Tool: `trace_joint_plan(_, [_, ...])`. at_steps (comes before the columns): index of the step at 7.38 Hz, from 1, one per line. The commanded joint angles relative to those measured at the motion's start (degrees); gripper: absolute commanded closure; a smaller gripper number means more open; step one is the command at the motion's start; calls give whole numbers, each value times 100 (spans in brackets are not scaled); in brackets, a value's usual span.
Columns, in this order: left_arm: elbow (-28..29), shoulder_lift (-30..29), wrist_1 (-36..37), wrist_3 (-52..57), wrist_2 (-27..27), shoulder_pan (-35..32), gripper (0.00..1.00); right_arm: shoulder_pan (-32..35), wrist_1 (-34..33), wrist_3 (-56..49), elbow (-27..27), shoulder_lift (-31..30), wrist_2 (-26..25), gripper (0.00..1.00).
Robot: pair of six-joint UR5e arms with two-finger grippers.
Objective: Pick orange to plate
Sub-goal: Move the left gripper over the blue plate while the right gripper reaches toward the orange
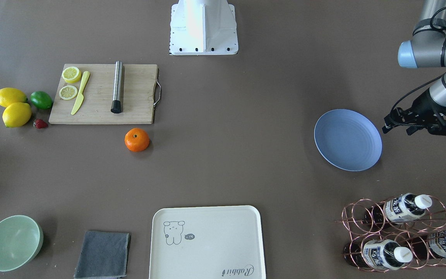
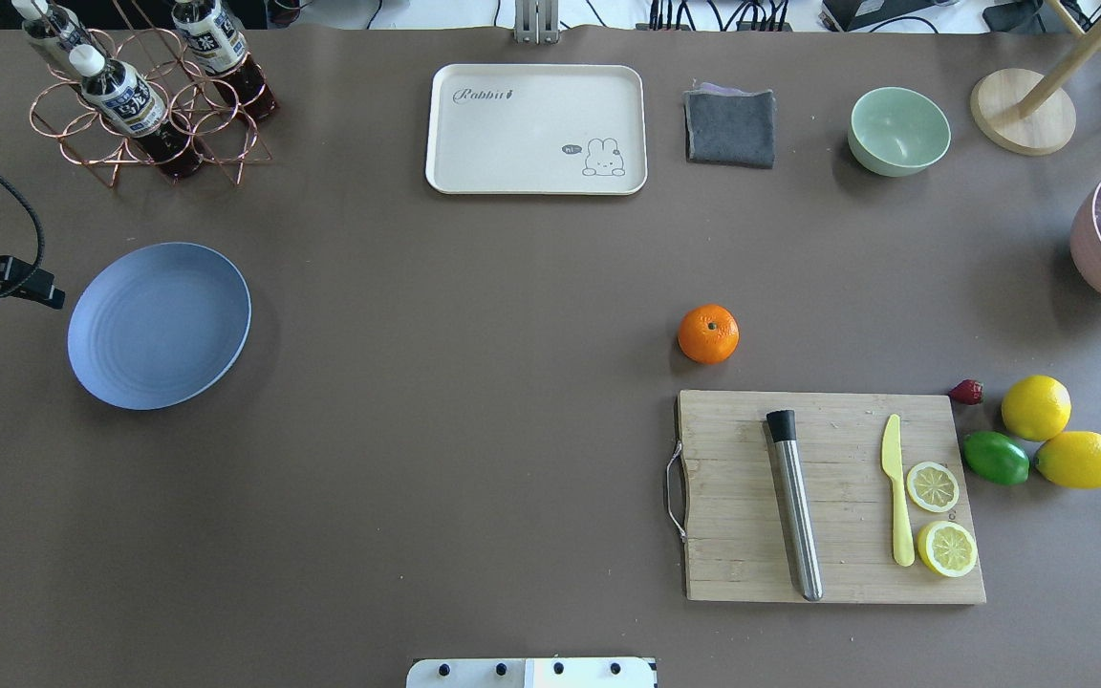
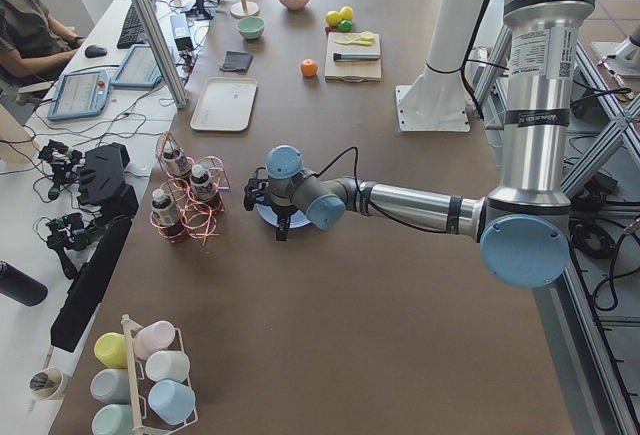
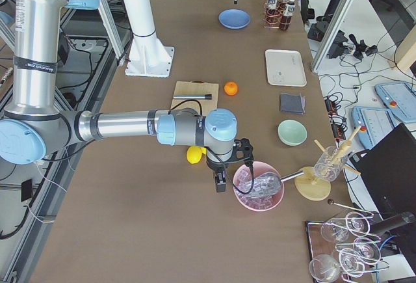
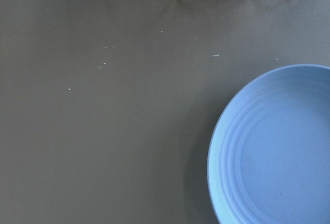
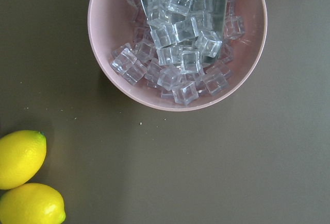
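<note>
The orange [image 2: 708, 333] lies alone on the brown table, just beyond the cutting board [image 2: 828, 449]; it also shows in the front view [image 1: 137, 140]. Far off on my left side lies the periwinkle plate [image 2: 160, 325], with nothing on it [image 5: 273, 147]. My left gripper [image 1: 398, 130] hovers beside the plate's outer edge, its fingers apart and nothing between them. My right gripper [image 4: 221, 182] hangs over the table between the lemons [image 6: 20, 183] and the pink ice bowl [image 6: 178, 38], far from the orange. It shows only in the right side view, open and empty.
The board carries a steel muddler [image 2: 794, 506], a yellow knife [image 2: 896, 487] and lemon slices. Two lemons [image 2: 1057, 435], a lime [image 2: 996, 458] and a strawberry lie to its right. A cream tray [image 2: 536, 129], grey cloth [image 2: 730, 126], mint bowl [image 2: 898, 131] and bottle rack [image 2: 144, 96] line the far edge.
</note>
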Motion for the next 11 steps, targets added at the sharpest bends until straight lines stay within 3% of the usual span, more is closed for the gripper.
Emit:
trace_joint_plan(1, [533,-281,-448,-339,292,350,16,-6,0,-20,29,17,-19,0])
trace_joint_plan(2, [544,-308,-476,-540,312,447,21,-6,0,-20,38,26,-19,0])
trace_joint_plan(3, [561,-335,-476,-542,312,448,39,-6,0,-20,99,17,-19,0])
trace_joint_plan(4, [596,-361,-476,-542,312,448,65,-6,0,-12,108,17,-19,0])
trace_joint_plan(6, [623,-370,-476,-551,312,457,82,-6,0,-3,117,26,-10,0])
trace_joint_plan(7, [614,-361,-476,-560,312,457,100,-6,0,6,134,52,-10,0])
trace_joint_plan(10, [326,-466,-389,-595,50,413,100,-102,-26,172,100,559,-10,0])
trace_joint_plan(11, [246,-623,-380,-1021,-222,326,100,-399,-17,939,108,893,8,0])
